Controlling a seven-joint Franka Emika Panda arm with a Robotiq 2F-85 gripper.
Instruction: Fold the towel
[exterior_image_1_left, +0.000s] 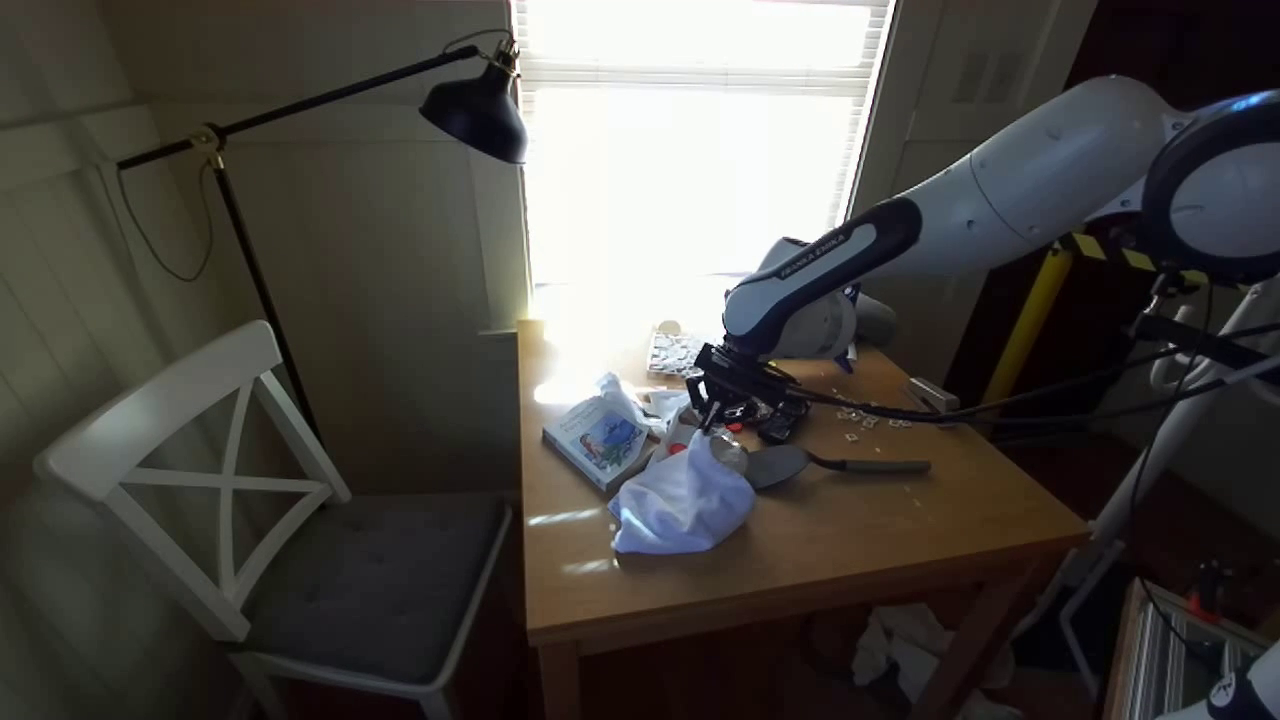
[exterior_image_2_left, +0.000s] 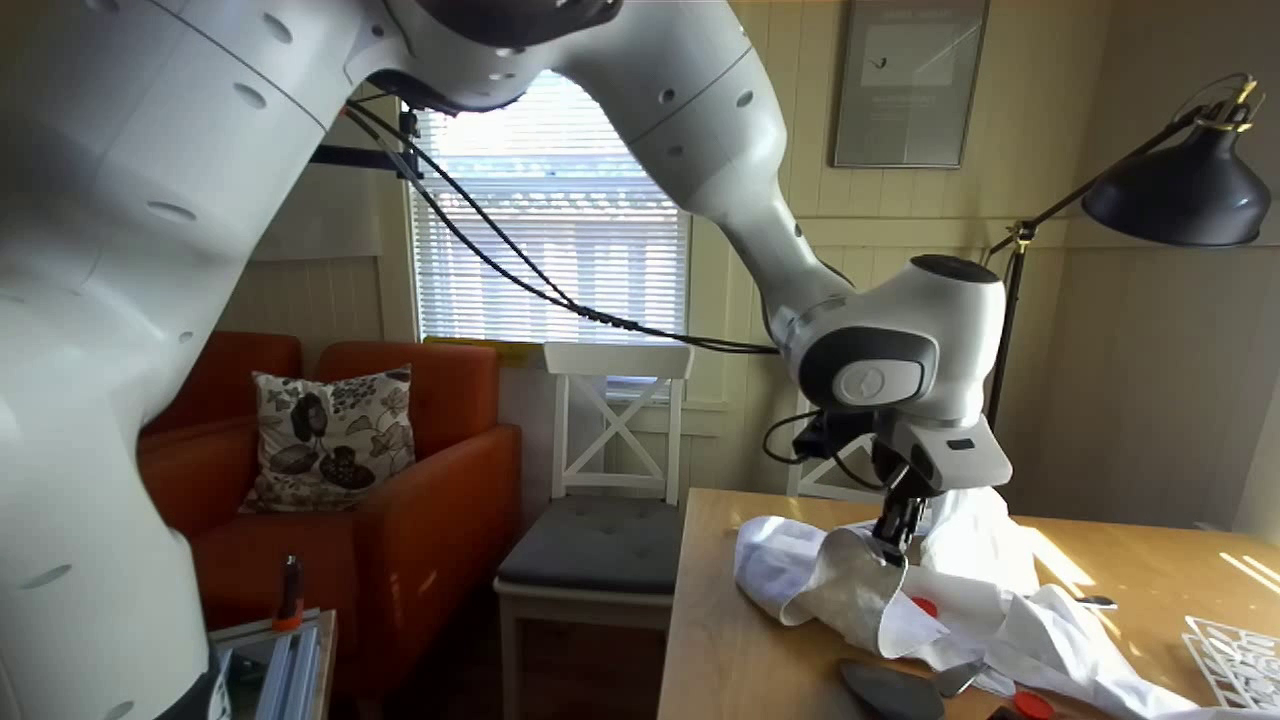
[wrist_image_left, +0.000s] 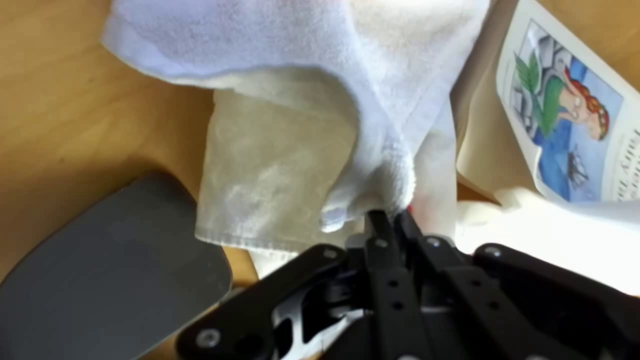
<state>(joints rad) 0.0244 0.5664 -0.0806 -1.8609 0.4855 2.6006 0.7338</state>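
The bent arm (exterior_image_1_left: 1000, 200) points its clenched tool (wrist_image_left: 391, 218) downward.

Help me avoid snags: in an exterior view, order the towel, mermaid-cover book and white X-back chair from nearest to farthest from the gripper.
1. Towel: its raised peak is pinched in the gripper, the rest draping below.
2. Mermaid-cover book: on the table, left of the gripper in the picture.
3. White X-back chair: beyond the table, at the picture's left.
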